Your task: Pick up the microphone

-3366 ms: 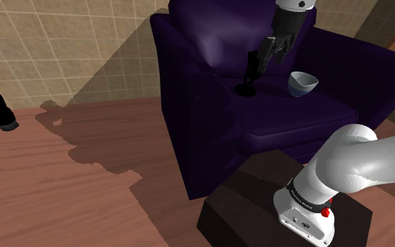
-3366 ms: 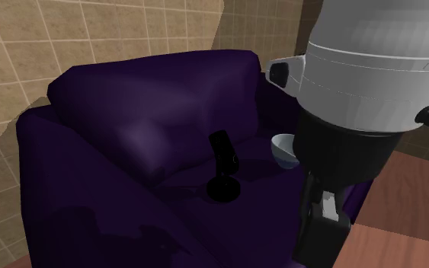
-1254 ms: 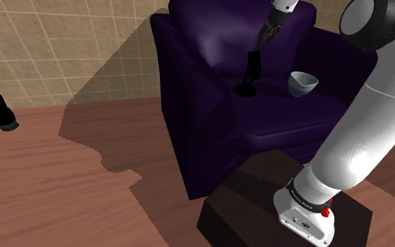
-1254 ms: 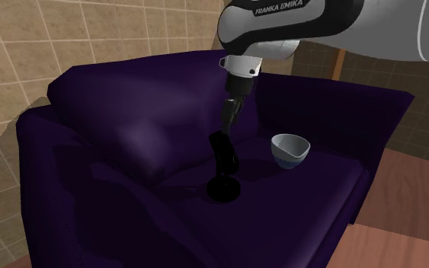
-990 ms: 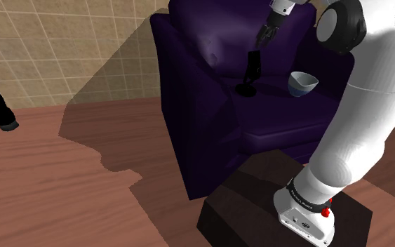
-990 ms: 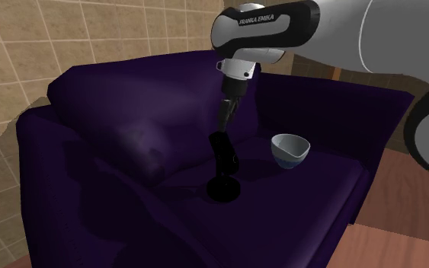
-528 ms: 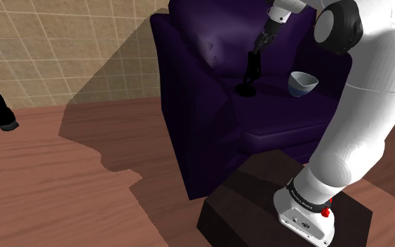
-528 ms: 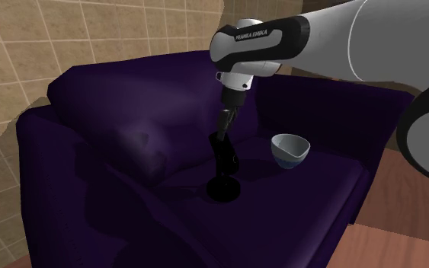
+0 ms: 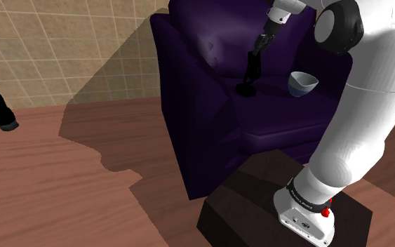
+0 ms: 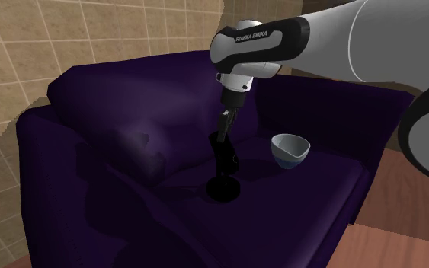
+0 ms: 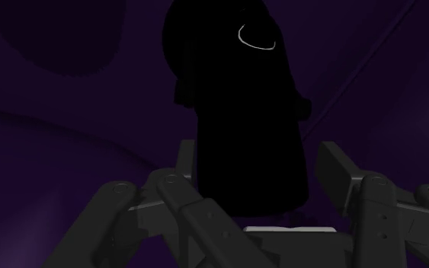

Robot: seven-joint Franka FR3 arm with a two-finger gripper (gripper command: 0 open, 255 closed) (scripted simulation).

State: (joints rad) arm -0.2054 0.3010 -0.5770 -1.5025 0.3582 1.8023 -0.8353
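Down comes the all-black two-finger gripper [image 10: 222,131] over the last second or so. It was hanging clear above the black stand microphone [image 10: 224,161] and now reaches its upper end, coming in from about one o'clock in the shoulder view. The microphone itself has not shifted: it stands upright on its round base on the seat of the dark purple armchair [image 9: 189,105], with a small pale-grey bowl [image 9: 302,82] apart at its three o'clock. In the wrist view the fingers [image 11: 338,175] stand apart, one on either side of the microphone's dark body, with a sliver of gap on one side — nothing is gripped yet. The approach looks complete; closing, then lifting, is what I judge remains.
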